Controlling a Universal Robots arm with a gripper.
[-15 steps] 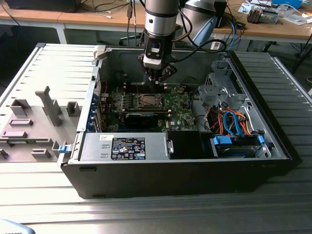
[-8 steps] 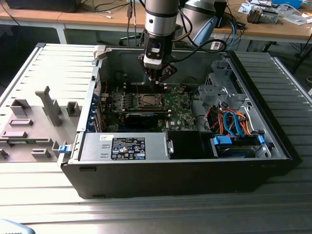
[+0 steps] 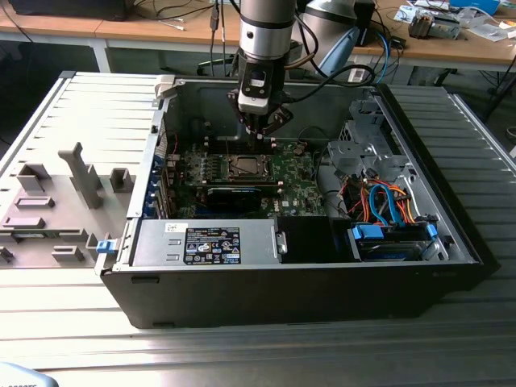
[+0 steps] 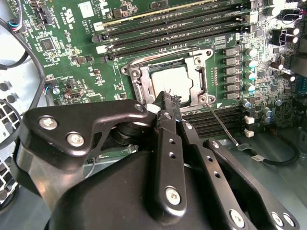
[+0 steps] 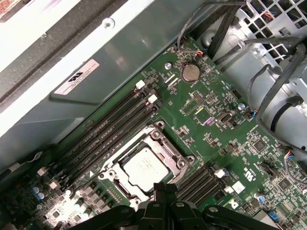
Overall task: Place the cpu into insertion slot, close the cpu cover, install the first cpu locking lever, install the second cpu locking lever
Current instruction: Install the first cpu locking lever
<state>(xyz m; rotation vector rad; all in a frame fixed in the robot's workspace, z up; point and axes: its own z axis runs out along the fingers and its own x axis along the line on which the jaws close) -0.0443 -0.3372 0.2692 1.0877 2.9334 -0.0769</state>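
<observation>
Gripper (image 4: 165, 98) – fingers pinched together, nothing between them; tips hover at near edge of socket. Just beyond tips: cpu (image 4: 169, 82), silvery face up, seated in insertion slot (image 3: 244, 167). cpu cover (image 4: 195, 79) lies flat, framing chip. Beside fingers, thin locking lever (image 4: 221, 125) slants from cover corner across narrow slots – latched or not, cannot tell. Around: green circuit board (image 5: 216, 120). Farther: memory slots (image 4: 182, 24), open computer case (image 3: 322, 290).
</observation>
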